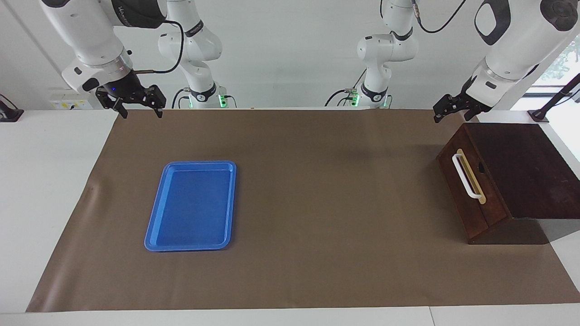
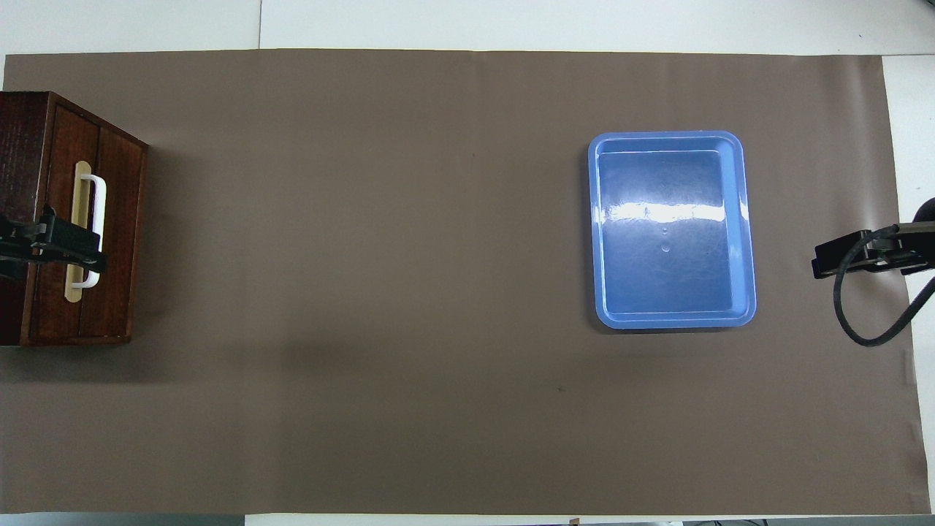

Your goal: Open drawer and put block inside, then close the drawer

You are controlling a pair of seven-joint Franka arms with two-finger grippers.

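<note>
Reddish-brown drawer (image 1: pixel 471 192) shut, fronting the tray (image 1: pixel 190 206), handle (image 1: pixel 466 176) running near-to-far.

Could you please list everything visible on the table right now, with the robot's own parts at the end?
Dark wooden box: one, reddish-brown, at the left arm's end of the table.
Drawer: one, reddish-brown front, white bar handle, shut, in the box.
Flat plastic tray: one, blue, empty, toward the right arm's end.
Brown mat: one, covering the table.
Yellow block: none in view.
Left gripper: one, black, raised by the box's corner.
Right gripper: one, black, open, waiting over the mat's edge.
</note>
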